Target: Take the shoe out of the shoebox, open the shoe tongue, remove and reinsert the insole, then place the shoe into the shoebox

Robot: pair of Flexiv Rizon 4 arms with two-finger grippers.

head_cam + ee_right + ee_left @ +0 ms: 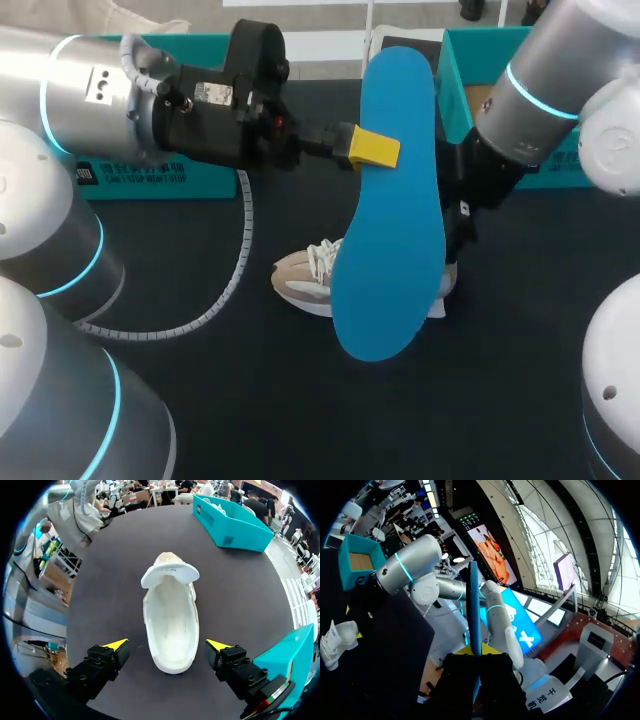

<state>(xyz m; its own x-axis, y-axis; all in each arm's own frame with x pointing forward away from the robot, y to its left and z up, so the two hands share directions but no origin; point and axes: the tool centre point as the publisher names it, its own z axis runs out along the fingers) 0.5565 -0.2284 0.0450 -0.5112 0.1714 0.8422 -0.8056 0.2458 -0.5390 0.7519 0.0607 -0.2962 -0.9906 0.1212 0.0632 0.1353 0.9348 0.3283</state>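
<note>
Dark print runs along the front wall of the teal box (160, 180) at the left of the frame, starting with a small dark square mark; it is too small to read. A white sticker (214, 92) with fine print sits on the black wrist block of the left arm (100, 100), upper left, also illegible. In the right wrist view, the far teal box (235, 527) beyond the shoe carries a small square label, unreadable.

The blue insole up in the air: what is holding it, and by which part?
The left gripper grips the blue insole by one long edge, nearer its narrower end. The right gripper, open around the shoe, holds nothing.
</note>
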